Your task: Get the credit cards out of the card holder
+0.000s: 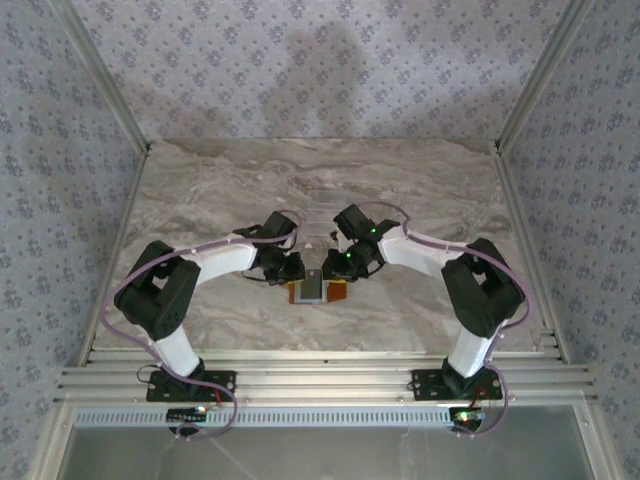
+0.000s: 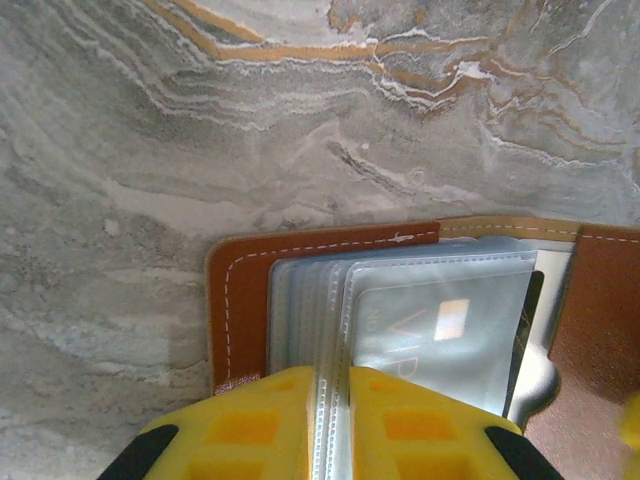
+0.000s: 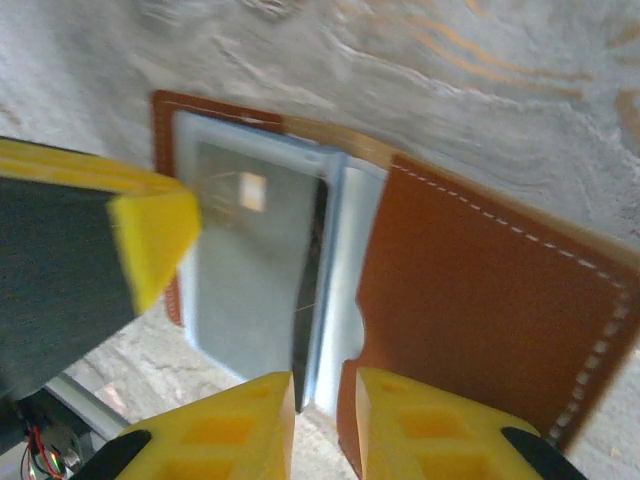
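The card holder (image 1: 318,291) lies open on the marble table, orange-brown with clear sleeves inside. In the left wrist view my left gripper (image 2: 332,378) is shut on the edge of the stacked sleeves beside the brown cover (image 2: 240,300). A grey credit card (image 2: 440,330) printed VIP sits in the top sleeve. In the right wrist view my right gripper (image 3: 325,392) has its jaws a narrow gap apart at the lower edge of the sleeves. A dark card edge (image 3: 312,290) runs toward that gap, between the grey card (image 3: 250,270) and the brown flap (image 3: 480,300).
A yellow finger of the left gripper (image 3: 150,235) reaches in from the left in the right wrist view. Both arms meet over the holder (image 1: 290,268) (image 1: 342,264). A faint clear tray (image 1: 320,212) lies behind them. Patterned walls and metal rails edge the table.
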